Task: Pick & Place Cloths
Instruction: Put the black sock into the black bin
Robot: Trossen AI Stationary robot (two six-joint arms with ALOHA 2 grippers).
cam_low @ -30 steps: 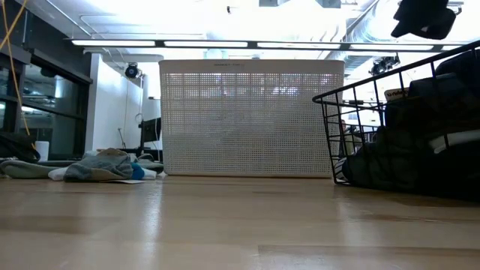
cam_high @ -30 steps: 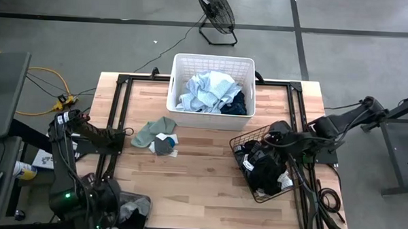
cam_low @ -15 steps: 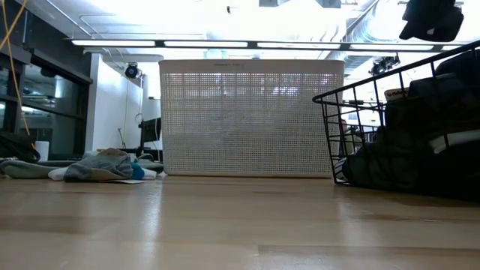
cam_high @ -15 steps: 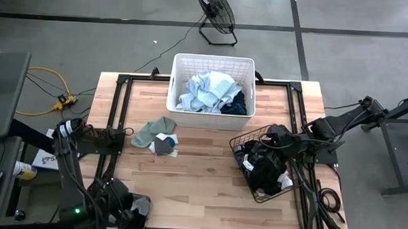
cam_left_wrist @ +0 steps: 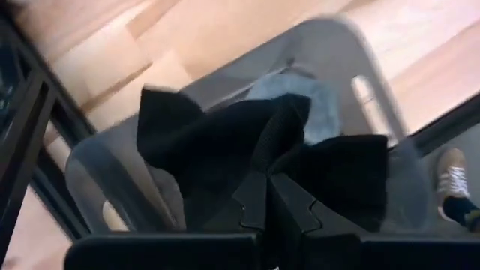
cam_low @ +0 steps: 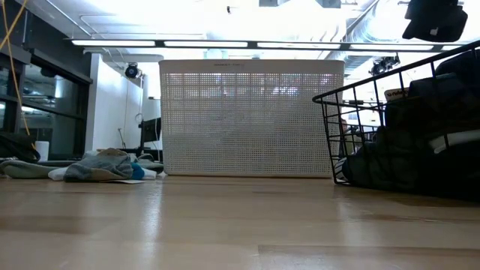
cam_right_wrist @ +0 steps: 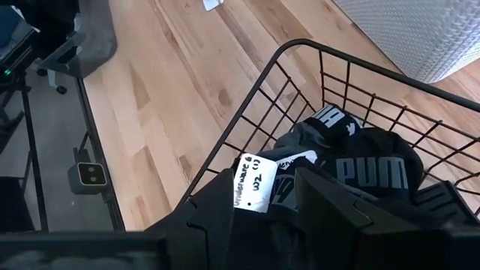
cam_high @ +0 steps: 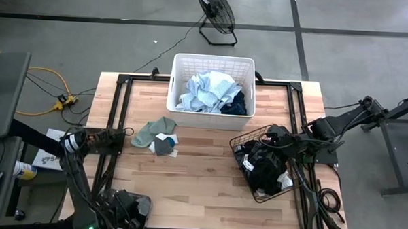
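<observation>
Shut tight, the left pincer hangs over the near left corner of the table, and I log the scene from there downward in size. At the far edge of the table stands the white laundry basket, with light blue cloth heaped in it and something dark tucked at one side. On the right side sits the black wire basket, full of black garments; the right pincer hangs just above them, and I cannot tell whether it has a grip on anything. Under my left pincer is a grey bin with a pale grey cloth lying inside. Between bin and laundry basket, loose on the wood, lies a small pile led by a sage green cloth. Risks as I judge them: the black cloth bunched at my left fingertips looks caught only by a fold, so a quick swing could let it slip and drop outside the bin or off the table edge nearby. Its loose ends could also snag the bin's rim and tip or drag the bin. On the right, a lift from the packed wire basket could bring up several garments at once, or hook the wire. Left pincer, to close: fully closed, no gap showing, the black cloth pinched at its tips and draping over the bin, not touching the grey cloth as far as I can see.
</observation>
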